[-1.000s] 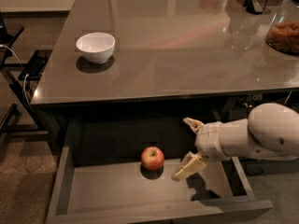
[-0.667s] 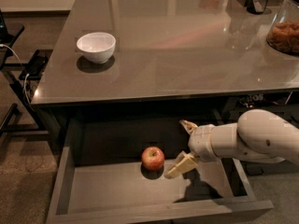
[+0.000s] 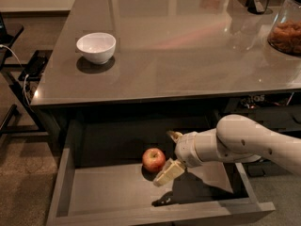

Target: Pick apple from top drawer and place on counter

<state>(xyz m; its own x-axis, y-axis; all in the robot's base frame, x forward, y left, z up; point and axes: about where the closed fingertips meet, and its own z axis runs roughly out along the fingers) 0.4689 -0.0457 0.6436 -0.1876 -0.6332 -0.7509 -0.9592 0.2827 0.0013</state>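
My gripper hangs inside the wide grey top drawer, jaws spread wide just right of the small red apple, lined up to straddle it; the glossy grey-brown tabletop waits.

- Top drawer stands open; access from above. Its floor left of and in front of the apple is bare.
- Gripper is inside the drawer, just right of the apple, fingers spread; the arm blocks the drawer's right side.
- Worktop edge overhangs the drawer's rear.
- Worktop centre is free; white bowl stands left, jar at the right edge.
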